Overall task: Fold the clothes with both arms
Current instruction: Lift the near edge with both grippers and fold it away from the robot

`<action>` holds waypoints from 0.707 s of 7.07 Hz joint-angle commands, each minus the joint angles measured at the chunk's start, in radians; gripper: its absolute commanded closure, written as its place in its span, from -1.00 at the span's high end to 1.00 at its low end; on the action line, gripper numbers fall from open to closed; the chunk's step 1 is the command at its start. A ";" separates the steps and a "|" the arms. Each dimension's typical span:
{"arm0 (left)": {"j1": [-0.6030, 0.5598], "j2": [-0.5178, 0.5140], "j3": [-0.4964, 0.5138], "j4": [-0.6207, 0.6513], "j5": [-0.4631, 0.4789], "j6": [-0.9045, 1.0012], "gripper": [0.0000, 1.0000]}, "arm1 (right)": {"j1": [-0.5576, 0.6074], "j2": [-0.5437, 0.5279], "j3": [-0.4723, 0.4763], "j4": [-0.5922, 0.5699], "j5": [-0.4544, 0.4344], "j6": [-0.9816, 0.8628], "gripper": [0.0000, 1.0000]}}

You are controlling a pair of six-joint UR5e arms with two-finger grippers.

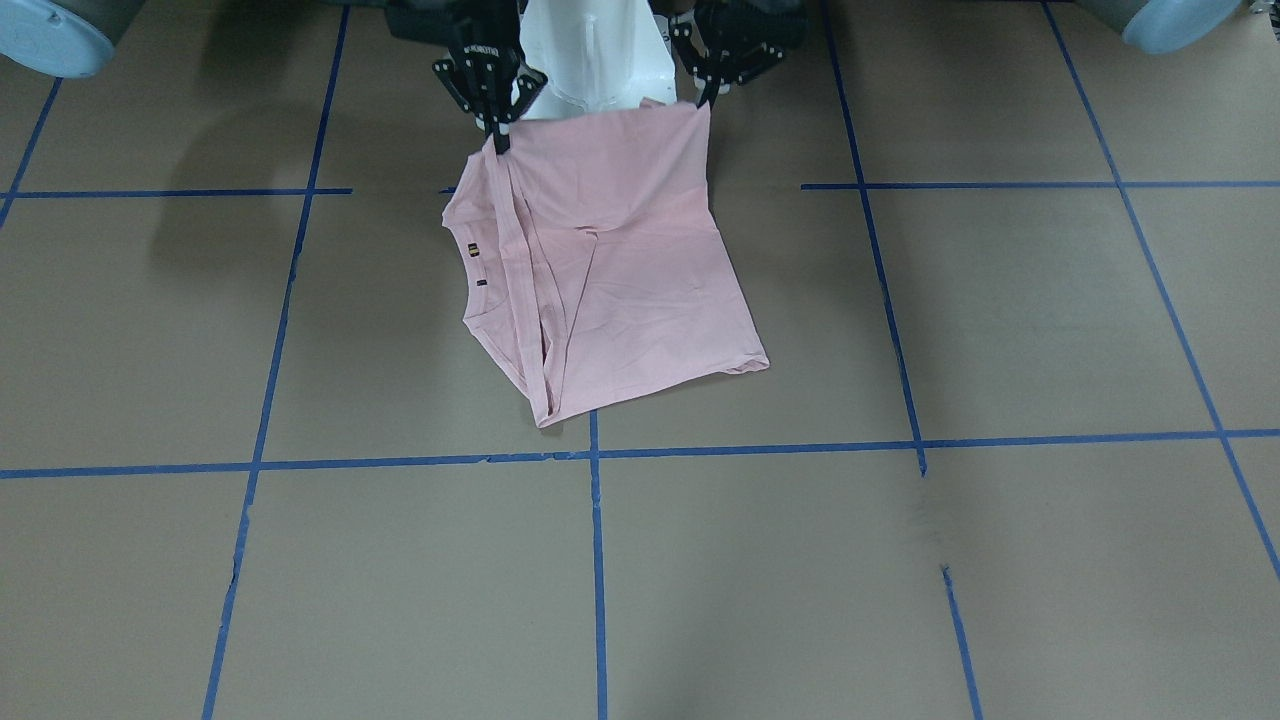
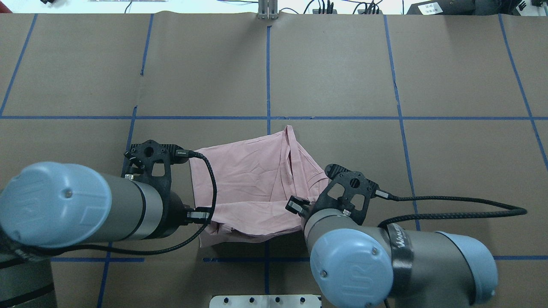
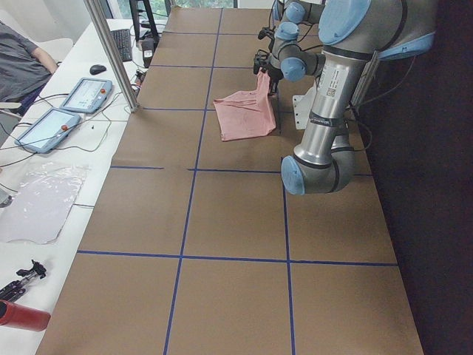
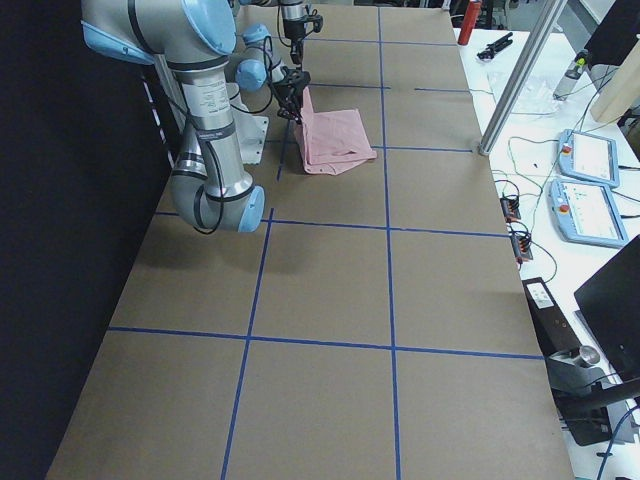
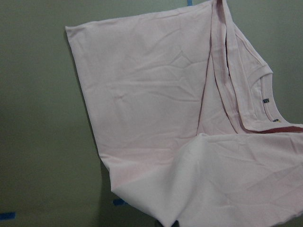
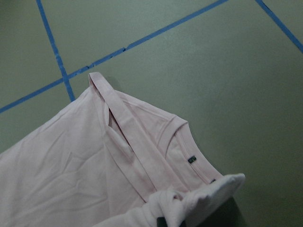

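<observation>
The pale pink T-shirt [image 1: 620,260] lies folded with a plain side up; no dog print or lettering shows. Its ribbed collar [image 1: 478,275] faces the right arm's side. The far part rests on the table, and the near edge is lifted by my grippers. My left gripper [image 1: 712,95] is shut on one lifted corner. My right gripper [image 1: 497,135] is shut on the other. In the overhead view the shirt [image 2: 252,179] hangs between both wrists, which hide the fingers. The wrist views show the cloth [image 5: 156,109] and the collar [image 6: 189,151] draped below each hand.
The white pedestal base [image 1: 590,50] stands right behind the lifted edge. Blue tape lines [image 1: 597,520] grid the brown table. An aluminium post [image 3: 111,52] and teach pendants [image 3: 85,95] stand on the operators' side bench, where a person [image 3: 18,63] sits.
</observation>
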 commanded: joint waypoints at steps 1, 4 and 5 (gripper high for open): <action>-0.087 -0.006 0.124 -0.076 -0.003 0.077 -1.00 | 0.102 0.032 -0.174 0.164 0.043 -0.073 -1.00; -0.139 -0.006 0.247 -0.172 -0.001 0.115 -1.00 | 0.167 0.111 -0.356 0.248 0.051 -0.106 -1.00; -0.164 -0.006 0.320 -0.234 0.000 0.116 -1.00 | 0.188 0.144 -0.440 0.269 0.057 -0.123 -1.00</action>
